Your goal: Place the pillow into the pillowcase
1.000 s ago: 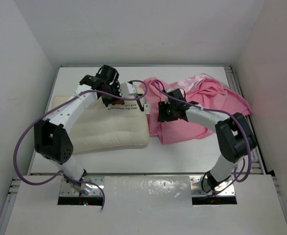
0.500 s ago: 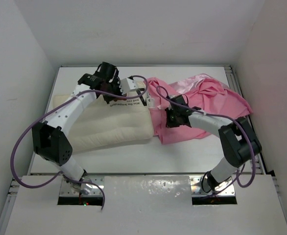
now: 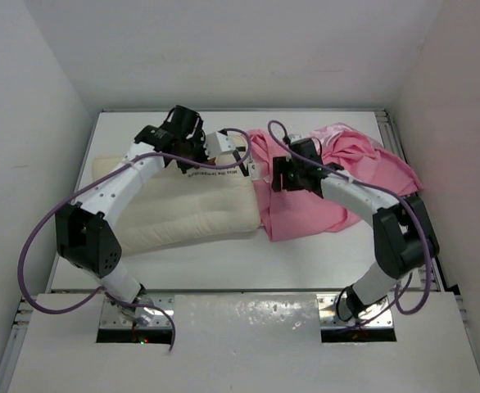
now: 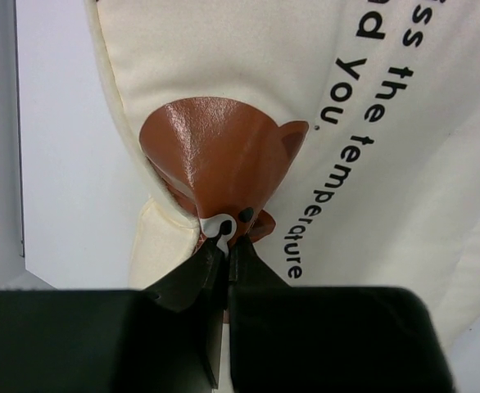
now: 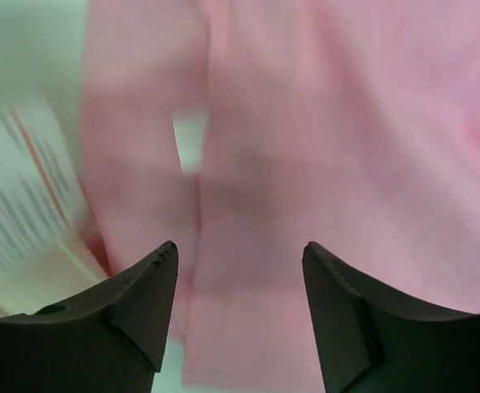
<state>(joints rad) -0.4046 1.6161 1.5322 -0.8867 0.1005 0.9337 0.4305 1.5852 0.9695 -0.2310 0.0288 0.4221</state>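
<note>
Nearest the arm bases, the large plump cream-white pillow is lying across the left half of the white table, and as far as the views show it is wholly outside its cover. Moving farther in, the left gripper is pinching the pillow's far right corner, jaws squeezed tight on the brown bear mark beside the black print. Just to the right, the right gripper is hovering over the left edge of the shiny pink satin pillowcase, jaws standing well apart with nothing clamped between them. The pillowcase itself is lying crumpled at the far right, its left edge meeting the pillow's right end. By my reckoning, insertion is only beginning: the mouth needs opening, then the entire pillow needs feeding in.
</note>
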